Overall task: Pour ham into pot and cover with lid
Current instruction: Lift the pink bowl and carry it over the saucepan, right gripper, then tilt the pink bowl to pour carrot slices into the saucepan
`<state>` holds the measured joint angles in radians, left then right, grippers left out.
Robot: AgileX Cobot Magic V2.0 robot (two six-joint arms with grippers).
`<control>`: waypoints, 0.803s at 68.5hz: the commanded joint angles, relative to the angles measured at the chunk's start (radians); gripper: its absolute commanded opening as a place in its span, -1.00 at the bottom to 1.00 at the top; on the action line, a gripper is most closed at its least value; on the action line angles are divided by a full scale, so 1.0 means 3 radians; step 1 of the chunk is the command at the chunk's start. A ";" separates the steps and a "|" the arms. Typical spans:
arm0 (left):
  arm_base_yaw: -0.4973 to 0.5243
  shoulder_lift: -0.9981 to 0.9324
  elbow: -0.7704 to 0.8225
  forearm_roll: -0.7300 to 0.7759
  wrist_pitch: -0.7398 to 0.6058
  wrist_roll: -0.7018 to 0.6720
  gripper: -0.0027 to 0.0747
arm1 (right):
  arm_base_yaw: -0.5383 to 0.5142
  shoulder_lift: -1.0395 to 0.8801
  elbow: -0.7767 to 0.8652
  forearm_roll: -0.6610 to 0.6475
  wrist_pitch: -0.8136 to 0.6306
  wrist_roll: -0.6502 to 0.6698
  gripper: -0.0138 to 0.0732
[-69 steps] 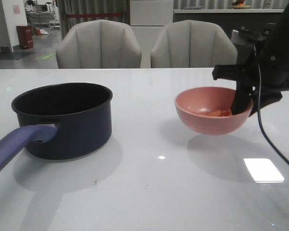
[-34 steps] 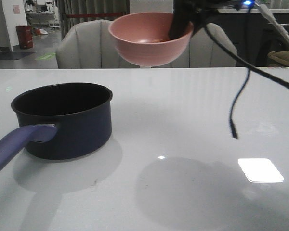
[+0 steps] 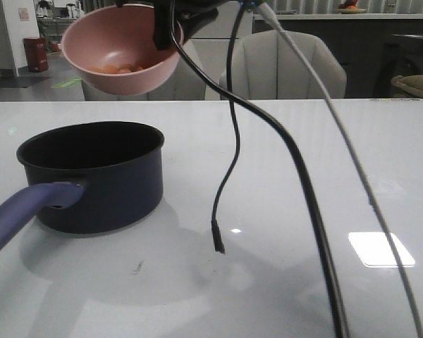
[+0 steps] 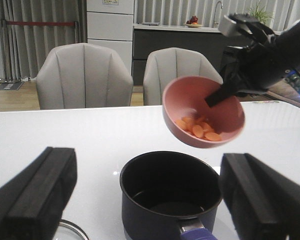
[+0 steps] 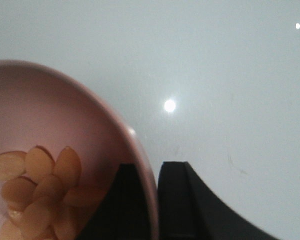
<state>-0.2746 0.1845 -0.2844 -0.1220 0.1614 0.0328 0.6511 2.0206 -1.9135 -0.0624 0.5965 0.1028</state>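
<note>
While the right gripper point(image 5: 149, 200) pinches the rim of the pink bowl point(image 3: 120, 53), one finger inside and one outside, you hold the bowl in the air above the saucepan point(image 3: 92, 174), slightly behind its far rim in the front view. The ham slices point(image 4: 197, 129) lie bunched in the lowest part of the tilted bowl, and none is visible in the saucepan, so judge the pour as not yet begun.

Centre the low lip of the bowl over the saucepan mouth before you tilt further. Tilt gradually, since thin slices are likely to slide out together. Keep the lip inside the line of the saucepan rim, or slices may drop onto the white table point(image 3: 282, 176). Maintain the pinch throughout; a smooth bowl rim could slip as the tilt steepens.

The left gripper point(image 4: 150, 195) stands spread wide and empty on the handle side of the saucepan. A curved glass edge point(image 4: 72, 231) shows beside the saucepan in the left wrist view; it may be the lid, but you cannot confirm this. Mind the loose cable point(image 3: 229, 141) hanging beside the saucepan.
</note>
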 commanded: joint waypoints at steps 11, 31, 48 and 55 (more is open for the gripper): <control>-0.0032 0.0047 -0.0093 -0.0005 -0.0253 -0.0007 0.69 | 0.0019 -0.0273 0.0548 -0.0144 -0.1679 0.0027 -0.38; -0.0032 0.0047 -0.0093 -0.0005 -0.0253 -0.0007 0.69 | 0.0038 -0.0301 0.1498 -0.0159 -0.3632 -0.0392 -0.38; -0.0032 0.0047 -0.0093 -0.0005 -0.0253 -0.0007 0.69 | 0.0055 -0.0300 0.1988 -0.0159 -0.4802 -0.1586 -0.38; -0.0032 0.0047 -0.0093 -0.0005 -0.0253 -0.0007 0.69 | 0.0077 -0.0293 0.2071 -0.0156 -0.5015 -0.2017 -0.38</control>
<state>-0.2746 0.1845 -0.2844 -0.1220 0.1625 0.0328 0.6683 2.0064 -1.2867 -0.1059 -0.7268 -0.3681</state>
